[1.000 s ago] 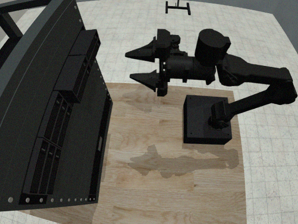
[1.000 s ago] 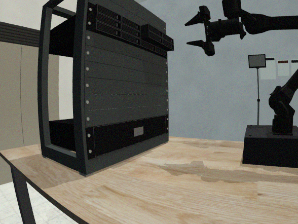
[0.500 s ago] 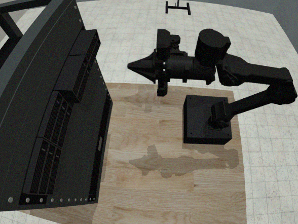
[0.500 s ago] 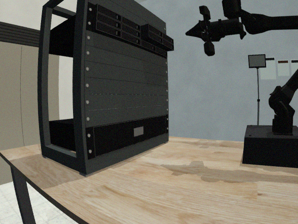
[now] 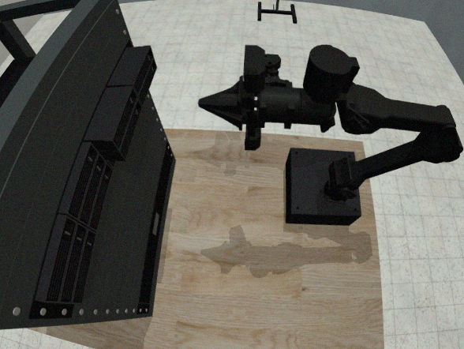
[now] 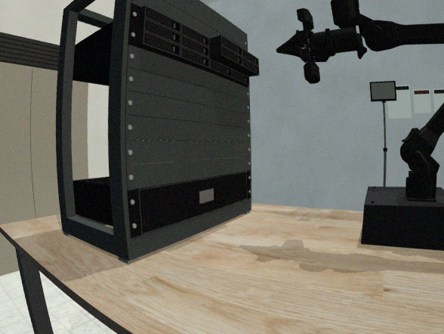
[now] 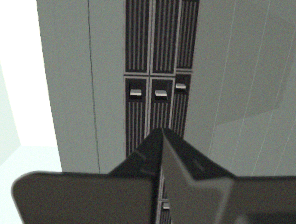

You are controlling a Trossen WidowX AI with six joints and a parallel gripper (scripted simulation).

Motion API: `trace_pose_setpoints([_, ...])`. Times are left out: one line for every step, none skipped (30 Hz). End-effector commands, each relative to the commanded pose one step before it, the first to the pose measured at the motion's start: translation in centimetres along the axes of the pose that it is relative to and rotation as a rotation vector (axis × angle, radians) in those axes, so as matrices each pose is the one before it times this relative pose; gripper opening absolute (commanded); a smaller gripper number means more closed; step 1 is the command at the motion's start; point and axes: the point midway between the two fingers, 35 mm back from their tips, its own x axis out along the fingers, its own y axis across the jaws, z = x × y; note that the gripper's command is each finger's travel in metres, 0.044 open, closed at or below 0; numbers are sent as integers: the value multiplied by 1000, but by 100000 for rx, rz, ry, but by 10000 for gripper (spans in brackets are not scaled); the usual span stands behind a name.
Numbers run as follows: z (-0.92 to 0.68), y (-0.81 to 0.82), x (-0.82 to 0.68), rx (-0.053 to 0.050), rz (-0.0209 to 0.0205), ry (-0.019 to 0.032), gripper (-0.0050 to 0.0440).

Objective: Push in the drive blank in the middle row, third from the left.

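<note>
The dark rack (image 6: pixel 158 125) stands at the table's left end, with the drive blanks in three rows across its top. The top two rows of the two right columns stick out farther than the other blanks. The blank in the middle row, third from the left (image 6: pixel 226 53), also shows from above (image 5: pixel 127 118). My gripper (image 5: pixel 202 103) (image 6: pixel 280 48) is shut on nothing, its fingers meeting in a point. It hovers level with the blanks, aimed at the rack front with a clear gap. In the wrist view the fingertip point (image 7: pixel 161 132) lies over the middle strip of blanks (image 7: pixel 161 102).
My arm's black base block (image 5: pixel 321 185) sits on the wooden table to the right of the rack. Plain filler panels and a black unit (image 6: pixel 192 200) fill the rack front below the blanks. A stand with a small screen (image 6: pixel 383 91) is behind the table.
</note>
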Motion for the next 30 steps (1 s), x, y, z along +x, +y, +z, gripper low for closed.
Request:
trace_pose_setpoints([-122, 1092, -156, 563, 2536, 253, -50])
trace_pose_setpoints([-4, -1, 5, 0, 0, 0, -50])
trace_pose_setpoints([-23, -6, 32, 0, 0, 0, -50])
trace_pose_setpoints([0, 0, 0, 0, 0, 0, -50])
trace_pose_setpoints([0, 0, 0, 0, 0, 0, -50])
trace_pose_setpoints([-57, -14, 80, 0, 0, 0, -50])
trace_pose_setpoints([-101, -26, 139, 0, 0, 0, -50])
trace_pose_setpoints([-152, -40, 210, 0, 0, 0, -50])
trace_pose_setpoints([-209, -54, 287, 0, 0, 0, -50])
trace_pose_setpoints([-269, -70, 372, 0, 0, 0, -50])
trace_pose_setpoints([-320, -83, 443, 0, 0, 0, -50])
trace_pose_setpoints([-350, -91, 486, 0, 0, 0, -50])
trace_pose_setpoints([-371, -96, 512, 0, 0, 0, -50])
trace_pose_setpoints([-378, -98, 523, 0, 0, 0, -50])
trace_pose_setpoints([-373, -96, 516, 0, 0, 0, -50])
trace_pose_setpoints([-358, -93, 494, 0, 0, 0, -50])
trace_pose_setpoints([-332, -86, 457, 0, 0, 0, -50])
trace_pose_setpoints([-295, -76, 408, 0, 0, 0, -50])
trace_pose_setpoints([-252, -66, 348, 0, 0, 0, -50])
trace_pose_setpoints([-203, -52, 282, 0, 0, 0, -50])
trace_pose_setpoints([0, 0, 0, 0, 0, 0, -50])
trace_pose_setpoints([0, 0, 0, 0, 0, 0, -50])
trace_pose_setpoints([-153, -40, 212, 0, 0, 0, -50])
trace_pose_setpoints([-103, -27, 143, 0, 0, 0, -50])
trace_pose_setpoints([-59, -16, 81, 0, 0, 0, -50])
trace_pose_setpoints([-24, -6, 33, 0, 0, 0, -50])
trace_pose_setpoints([-4, -1, 5, 0, 0, 0, -50])
trace_pose_setpoints([0, 0, 15, 0, 0, 0, -50])
trace_pose_setpoints([0, 1, 91, 0, 0, 0, -50])
trace_pose_setpoints([0, 0, 207, 0, 0, 0, -50])
